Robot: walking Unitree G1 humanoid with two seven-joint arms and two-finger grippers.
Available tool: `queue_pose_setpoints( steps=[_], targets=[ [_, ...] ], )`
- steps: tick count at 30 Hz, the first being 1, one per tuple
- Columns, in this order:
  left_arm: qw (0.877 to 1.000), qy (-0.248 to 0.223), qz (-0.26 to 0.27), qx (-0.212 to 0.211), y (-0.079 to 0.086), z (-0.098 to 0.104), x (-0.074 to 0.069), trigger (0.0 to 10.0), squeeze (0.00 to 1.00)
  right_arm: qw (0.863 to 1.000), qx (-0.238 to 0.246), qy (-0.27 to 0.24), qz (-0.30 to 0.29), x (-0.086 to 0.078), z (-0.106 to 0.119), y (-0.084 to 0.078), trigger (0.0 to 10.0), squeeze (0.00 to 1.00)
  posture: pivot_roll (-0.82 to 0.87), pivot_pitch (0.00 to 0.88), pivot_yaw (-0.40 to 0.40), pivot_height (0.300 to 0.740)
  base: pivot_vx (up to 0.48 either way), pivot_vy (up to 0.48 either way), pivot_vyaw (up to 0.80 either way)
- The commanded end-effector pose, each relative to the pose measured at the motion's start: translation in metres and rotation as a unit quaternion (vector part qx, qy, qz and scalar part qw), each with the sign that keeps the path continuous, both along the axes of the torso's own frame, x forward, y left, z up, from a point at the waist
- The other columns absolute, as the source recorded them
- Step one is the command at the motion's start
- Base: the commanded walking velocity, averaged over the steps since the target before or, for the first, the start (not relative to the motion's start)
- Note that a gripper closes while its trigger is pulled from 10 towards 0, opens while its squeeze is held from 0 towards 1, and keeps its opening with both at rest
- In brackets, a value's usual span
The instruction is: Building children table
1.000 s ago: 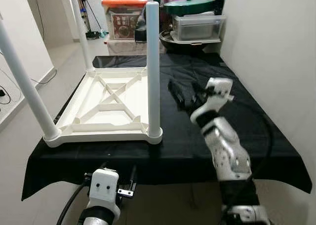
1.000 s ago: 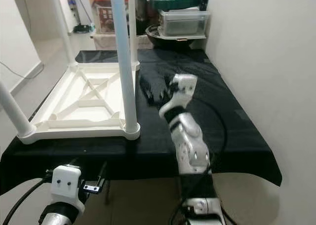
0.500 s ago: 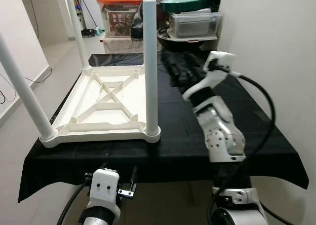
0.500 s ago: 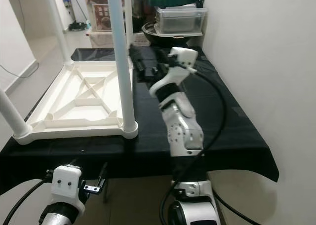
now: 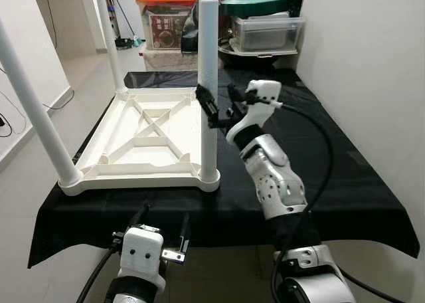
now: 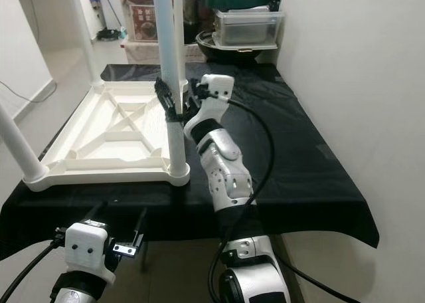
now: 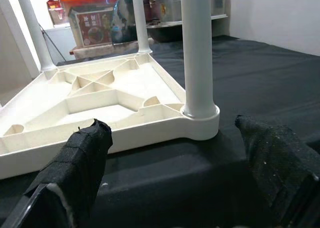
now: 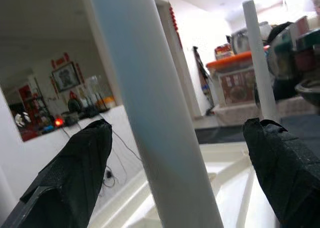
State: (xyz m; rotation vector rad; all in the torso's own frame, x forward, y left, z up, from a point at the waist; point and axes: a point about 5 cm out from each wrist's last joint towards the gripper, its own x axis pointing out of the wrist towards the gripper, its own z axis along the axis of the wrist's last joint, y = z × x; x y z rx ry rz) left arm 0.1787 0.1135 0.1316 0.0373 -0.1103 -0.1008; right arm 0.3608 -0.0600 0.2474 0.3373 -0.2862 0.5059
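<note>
A: where's the table top? 
B: upside down on the cloth, left half; legs up; near-right leg sits between the right gripper fingers; storage boxes behind.

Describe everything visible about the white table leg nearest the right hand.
The near-right leg is a smooth white round tube, plastic-looking, standing upright in a round corner socket of the upturned white tabletop, which lies underside up on the black cloth. Its top end is flat. The right hand is at its mid-height, open, one finger on each side of the tube; whether either finger touches it cannot be told.
</note>
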Motion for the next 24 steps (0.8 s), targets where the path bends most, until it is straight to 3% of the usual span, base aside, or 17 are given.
queue_pose_setpoints(
  steps=[1, 7, 11, 21, 24],
  targets=[
    [1.000, -0.006, 0.000, 0.003, -0.001, 0.003, -0.002, 10.0, 0.00, 1.000, -0.007, -0.004, -0.005, 0.001, 0.001, 0.004, 10.0, 0.00, 0.02, 0.041, -0.037, 0.740, 0.000, 0.000, 0.00],
    [1.000, -0.004, 0.002, 0.003, -0.002, 0.002, -0.005, 10.0, 0.00, 0.999, -0.037, 0.002, -0.024, 0.003, -0.005, 0.013, 10.0, 0.00, 0.02, 0.055, -0.037, 0.740, 0.000, 0.000, 0.00],
    [1.000, -0.006, 0.003, 0.006, -0.003, 0.003, -0.007, 10.0, 0.00, 0.994, -0.110, 0.017, -0.016, -0.002, -0.026, 0.031, 10.0, 0.00, 0.03, 0.070, -0.036, 0.740, 0.000, 0.000, 0.00],
    [1.000, -0.007, 0.009, 0.004, -0.003, 0.005, -0.009, 10.0, 0.00, 0.989, -0.134, 0.045, -0.030, 0.000, -0.045, 0.035, 10.0, 0.00, 0.03, 0.085, -0.044, 0.740, 0.000, 0.000, 0.00],
    [1.000, -0.006, 0.010, 0.003, -0.004, 0.006, -0.010, 10.0, 0.00, 0.987, -0.132, 0.057, -0.072, 0.007, -0.042, 0.034, 10.0, 0.00, 0.03, 0.094, -0.046, 0.740, 0.000, 0.000, 0.00]
  ],
)
